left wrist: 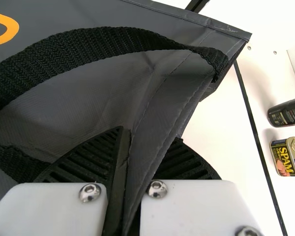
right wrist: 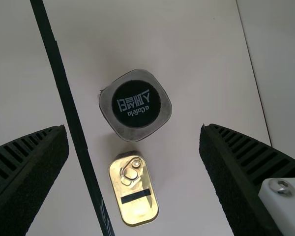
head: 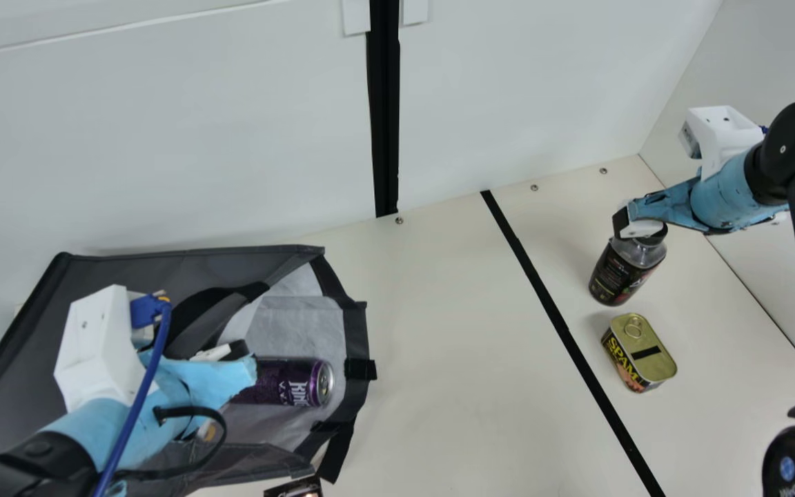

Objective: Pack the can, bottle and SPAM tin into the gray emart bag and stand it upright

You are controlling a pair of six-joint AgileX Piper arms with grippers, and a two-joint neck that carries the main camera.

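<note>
1. your left tool (head: 242,360) is closed on a fold of the gray emart bag (head: 142,269); in the left wrist view, you see the fabric pinched between its two black ribbed fingers (left wrist: 93,157), near a black woven handle (left wrist: 113,39).
2. your right tool (head: 635,225) is at the bottle's cap; the right wrist view gives you its fingers spread wide, one out to each side of the cap, with nothing gripped.
3. you have the bag lying on its side on the worktop (head: 439,386), its mouth toward the middle and its silvery lining (head: 287,324) showing.
4. the purple can (head: 294,382) lies on its side in the bag's mouth, on the lining, with one end facing out.
5. the dark-labelled bottle (head: 618,273) stands upright on the worktop, across the black stripe (head: 548,301) from your bag.
6. the spam tin (head: 642,352) is near the bottle, on the same side of the stripe, its pull-ring lid facing up.
</note>
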